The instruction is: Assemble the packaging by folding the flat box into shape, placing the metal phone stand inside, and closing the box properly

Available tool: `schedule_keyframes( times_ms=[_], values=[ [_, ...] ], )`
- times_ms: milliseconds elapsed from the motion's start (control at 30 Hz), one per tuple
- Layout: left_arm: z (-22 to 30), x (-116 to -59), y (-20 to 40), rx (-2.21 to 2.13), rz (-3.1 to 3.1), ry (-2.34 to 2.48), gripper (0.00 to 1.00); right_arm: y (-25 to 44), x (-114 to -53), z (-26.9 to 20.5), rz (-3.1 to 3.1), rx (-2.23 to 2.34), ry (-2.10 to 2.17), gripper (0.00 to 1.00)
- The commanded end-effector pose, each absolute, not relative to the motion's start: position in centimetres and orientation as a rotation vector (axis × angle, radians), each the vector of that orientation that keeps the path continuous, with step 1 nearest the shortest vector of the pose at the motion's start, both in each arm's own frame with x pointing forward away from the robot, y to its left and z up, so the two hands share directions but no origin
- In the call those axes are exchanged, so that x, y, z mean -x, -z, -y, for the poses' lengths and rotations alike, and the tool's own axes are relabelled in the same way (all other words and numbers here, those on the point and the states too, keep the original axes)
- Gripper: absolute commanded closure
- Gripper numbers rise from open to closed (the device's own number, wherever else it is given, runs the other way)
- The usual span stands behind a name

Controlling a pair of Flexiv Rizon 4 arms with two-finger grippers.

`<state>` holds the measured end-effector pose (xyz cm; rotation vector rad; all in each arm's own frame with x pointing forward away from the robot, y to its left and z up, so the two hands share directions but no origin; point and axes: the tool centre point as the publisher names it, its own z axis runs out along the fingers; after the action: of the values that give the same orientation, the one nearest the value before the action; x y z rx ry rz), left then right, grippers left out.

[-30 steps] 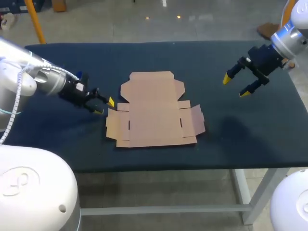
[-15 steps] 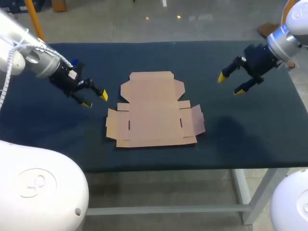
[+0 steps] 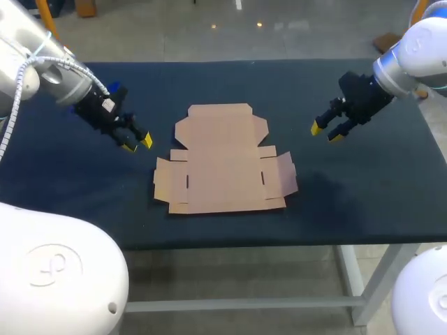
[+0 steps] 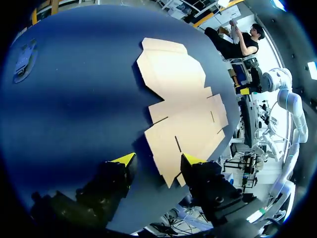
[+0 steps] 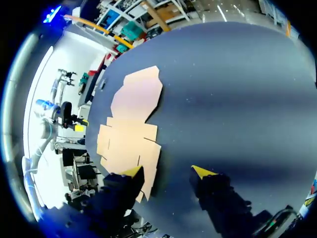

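Note:
A flat, unfolded brown cardboard box [image 3: 223, 160] lies in the middle of the dark table, its flaps spread out. My left gripper [image 3: 136, 144] hovers just left of the box's upper left flaps, open and holding nothing. In the left wrist view the box [image 4: 183, 99] lies ahead of the left gripper [image 4: 158, 159], one flap reaching towards its fingers. My right gripper [image 3: 325, 132] hangs to the right of the box, also open and holding nothing. From the right wrist the box [image 5: 131, 124] sits ahead and to one side of the right gripper [image 5: 167, 172]. The phone stand shows on the table in the left wrist view.
Dark blue cloth covers the table [image 3: 70, 195]. The table's front edge runs a short way below the box. Its right edge lies beyond my right arm.
My left gripper has drawn back from the box's left flap and its fingers have narrowed. My right gripper has moved left and down towards the box, fingers also narrower.

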<state>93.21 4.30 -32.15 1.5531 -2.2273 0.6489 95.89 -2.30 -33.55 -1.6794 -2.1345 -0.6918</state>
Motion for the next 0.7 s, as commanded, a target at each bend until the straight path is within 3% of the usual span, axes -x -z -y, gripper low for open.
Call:
schedule_keyframes(
  times_ms=[33, 700],
  values=[
    [-4.38, -94.29, 31.58, -1.529, 2.231, -0.641, 1.00, 33.78, -96.46, 1.89, 2.137, 1.675, 0.678, 1.00],
    [-4.38, -94.29, 31.58, -1.529, 2.231, -0.641, 1.00, 33.78, -96.46, 1.89, 2.137, 1.675, 0.678, 1.00]
  ],
)
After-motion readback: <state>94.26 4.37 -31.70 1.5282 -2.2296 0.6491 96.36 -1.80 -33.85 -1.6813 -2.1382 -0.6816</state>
